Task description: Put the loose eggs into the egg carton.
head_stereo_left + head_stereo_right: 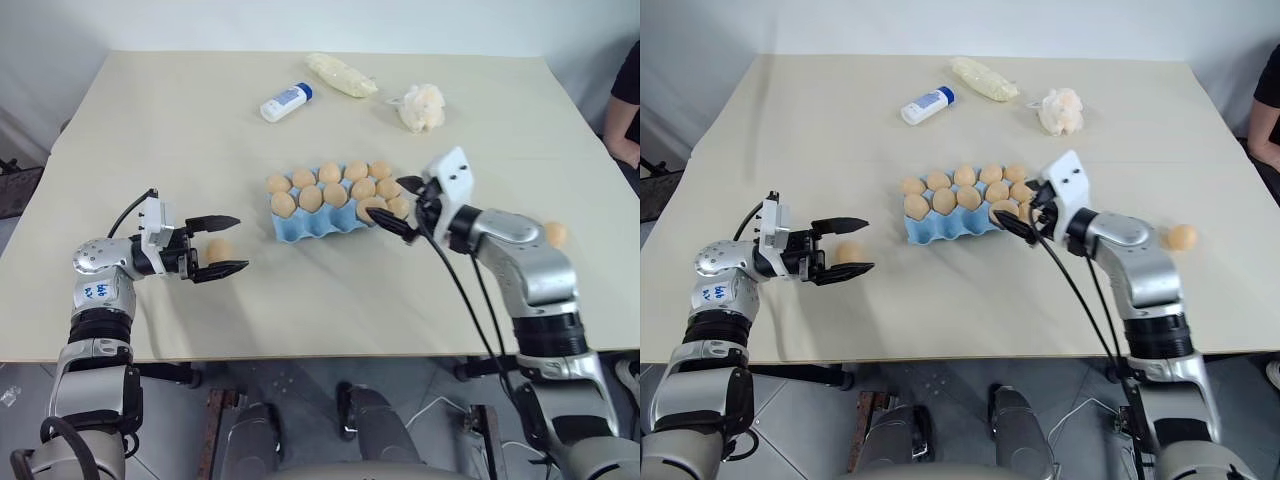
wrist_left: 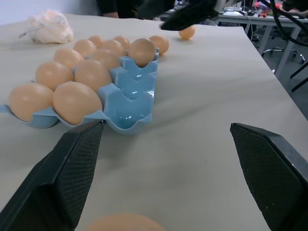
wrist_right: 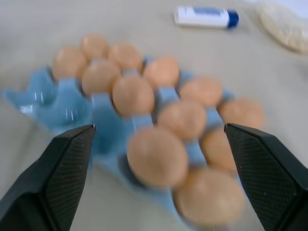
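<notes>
Between the wide-spread fingers of the left claw, a loose egg on the counter, egg carton just beyond; right claw equally wide, empty.

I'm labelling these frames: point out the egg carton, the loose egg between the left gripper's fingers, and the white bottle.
egg carton (image 1: 300, 228): left eye view, empty blue front cups.
loose egg (image 1: 220, 250): left eye view, its middle.
white bottle (image 1: 283, 104): left eye view, its body.
</notes>
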